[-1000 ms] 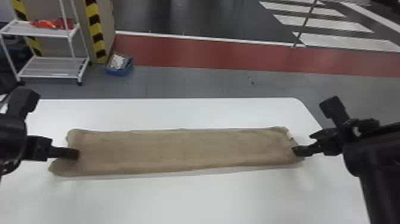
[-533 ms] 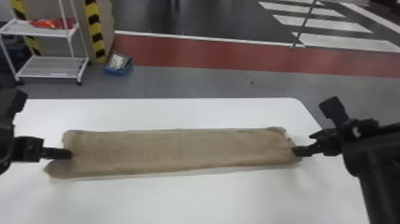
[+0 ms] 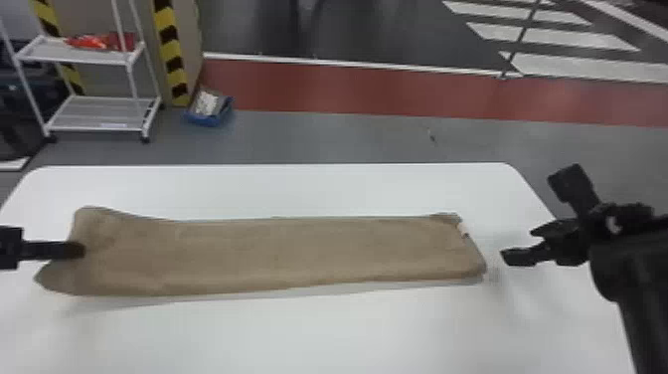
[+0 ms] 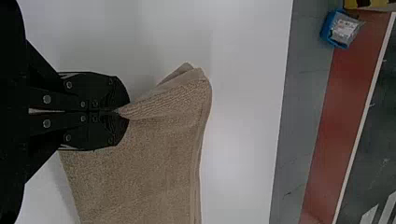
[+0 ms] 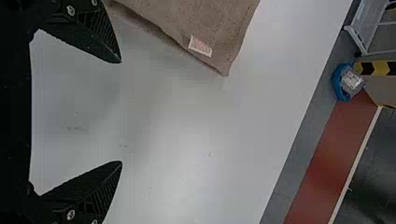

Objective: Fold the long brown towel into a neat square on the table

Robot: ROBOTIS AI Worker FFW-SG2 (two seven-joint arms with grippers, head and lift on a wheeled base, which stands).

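Dragged toward the robot's left since a moment ago, the long brown towel (image 3: 273,253) lies stretched across the white table (image 3: 348,338), its right end now clear of the right gripper (image 3: 517,243), which overlapped it earlier. The left gripper (image 3: 82,250), also shifted left, has its fingers pressed together on a pinch of cloth at the towel's left end, drawing up a crease. Opposite, the right gripper waits just beside the other end, fingers (image 5: 100,37) spread wide with nothing between them. Beyond the table stand a white rack (image 3: 104,114) and a blue container (image 3: 204,118).
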